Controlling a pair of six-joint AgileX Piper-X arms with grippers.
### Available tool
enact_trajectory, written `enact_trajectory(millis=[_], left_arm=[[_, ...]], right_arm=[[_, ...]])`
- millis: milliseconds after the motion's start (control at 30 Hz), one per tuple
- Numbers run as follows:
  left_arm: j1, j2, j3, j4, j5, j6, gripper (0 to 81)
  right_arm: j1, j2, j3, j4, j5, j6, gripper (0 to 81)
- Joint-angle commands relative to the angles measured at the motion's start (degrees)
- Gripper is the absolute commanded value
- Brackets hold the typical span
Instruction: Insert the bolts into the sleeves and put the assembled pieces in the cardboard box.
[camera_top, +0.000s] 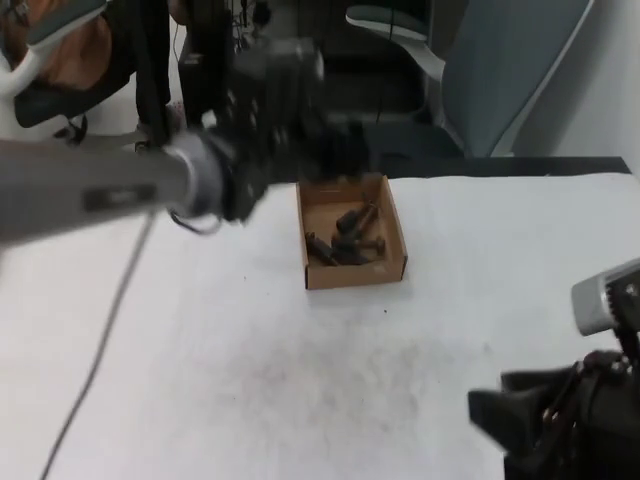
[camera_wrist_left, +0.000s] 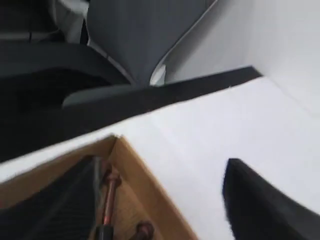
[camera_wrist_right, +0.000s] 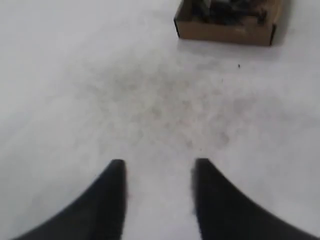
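Black right fingers (camera_wrist_right: 107, 205) apart over bench (camera_wrist_right: 150, 100)

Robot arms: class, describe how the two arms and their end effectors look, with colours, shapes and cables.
The left arm is a grey link ending in a black wrist, with a thin dark cable hanging beneath it. The right arm is black, with a pale grey part on top. The left end effector and the right end effector each have two black, tapering fingers.
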Motion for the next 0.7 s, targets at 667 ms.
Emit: enact_trajectory(millis=[667], left_arm=[[13.7, -88.5, 48.9, 4.0, -8.2, 12.8, 1.8]], right_arm=[[0.1, -36.2, -1.1, -0.1, 31.6, -29.0, 0.6]])
